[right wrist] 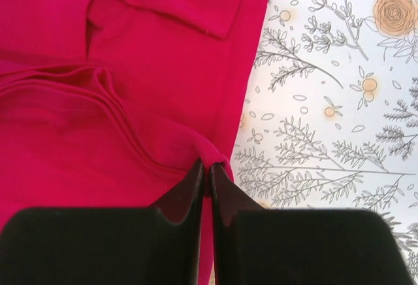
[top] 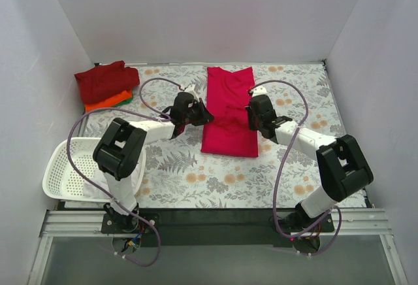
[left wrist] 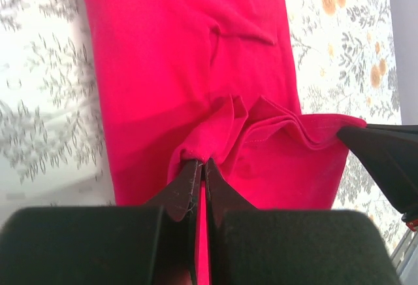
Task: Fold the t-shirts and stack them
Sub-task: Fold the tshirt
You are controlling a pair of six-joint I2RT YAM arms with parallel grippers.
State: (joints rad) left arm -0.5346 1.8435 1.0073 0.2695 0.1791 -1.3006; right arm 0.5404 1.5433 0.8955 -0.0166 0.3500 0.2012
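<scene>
While pink shirt [top: 228,102] is pinched, basket [top: 57,170] left

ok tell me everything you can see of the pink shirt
The shirt is bright pinkish-red, plain soft cloth, folded into a long narrow strip with layered hems and a tucked sleeve showing. It lies on the flowered table, mid-table, running away from the arms. About midway along, the left gripper pinches its left edge and the right gripper its right edge, both shut on cloth, which puckers into ridges between them. Nothing else touches it.
</scene>
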